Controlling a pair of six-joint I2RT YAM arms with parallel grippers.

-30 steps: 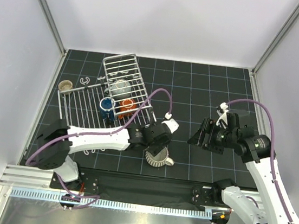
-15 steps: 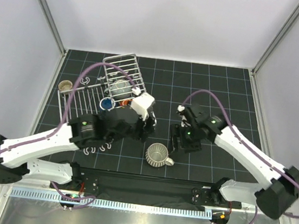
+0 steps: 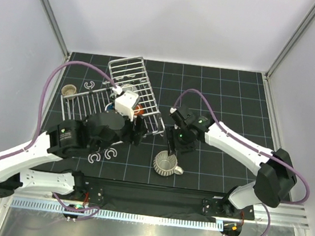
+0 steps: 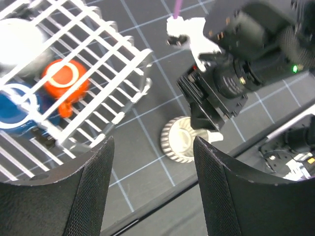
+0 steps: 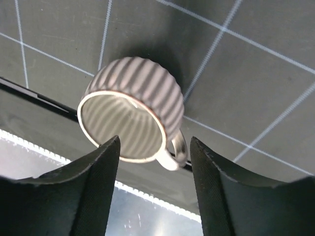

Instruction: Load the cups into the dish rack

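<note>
From above, my left gripper (image 3: pixel 138 132) hangs high over the near right part of the dish rack (image 3: pixel 89 112). Its opening is hard to judge from here. My right gripper (image 3: pixel 171 149) sits directly over the cream striped cup (image 3: pixel 166 164), which stands on the mat near the table's front edge. The orange cup (image 3: pixel 138 110) and grey cup (image 3: pixel 128 88) sit in the rack. The tan cup (image 3: pixel 69 90) stands by the tray's far left corner.

At my left wrist, both fingers (image 4: pixel 83 191) are spread wide with nothing between them. The orange cup (image 4: pixel 64 81) and blue cup (image 4: pixel 12 108) show under the rack's wires (image 4: pixel 123 49).

At my right wrist, my fingers (image 5: pixel 78 196) are wide apart and empty. The striped cup (image 5: pixel 130 108) stands upright below them, ungripped.
</note>
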